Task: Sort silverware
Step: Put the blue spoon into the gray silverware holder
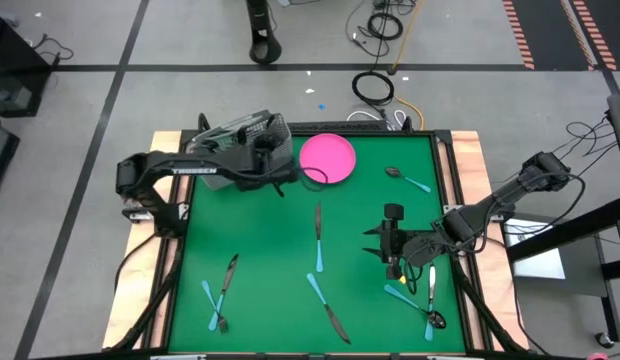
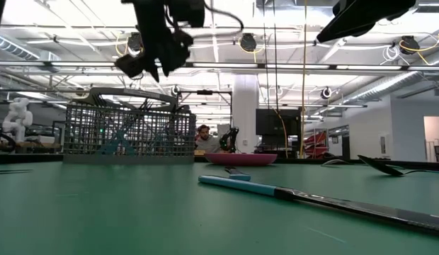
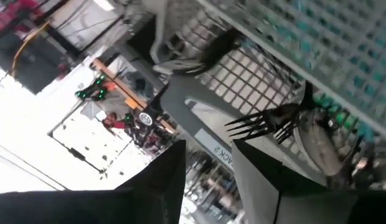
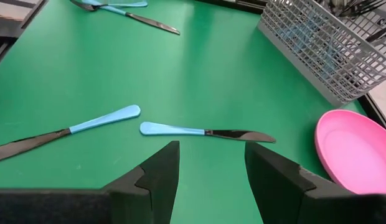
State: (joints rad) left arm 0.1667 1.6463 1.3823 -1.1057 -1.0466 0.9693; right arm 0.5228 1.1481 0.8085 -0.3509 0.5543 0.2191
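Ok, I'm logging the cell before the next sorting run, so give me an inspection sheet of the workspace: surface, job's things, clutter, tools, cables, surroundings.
Surface: green mat on a wood-edged table, flat.
Job's things: blue-handled knives lie mid-mat and toward the front; a fork and knife pair lies at front left; a spoon lies beside the pink plate; more pieces lie at front right. Dark forks already stand in the wire basket.
Clutter: nothing seen.
Tools: left tool open above the basket, holding nothing; right tool open above the mat, holding nothing.
Cables: coiled on the floor behind the table.
Surroundings: open workshop, a person seated far behind.
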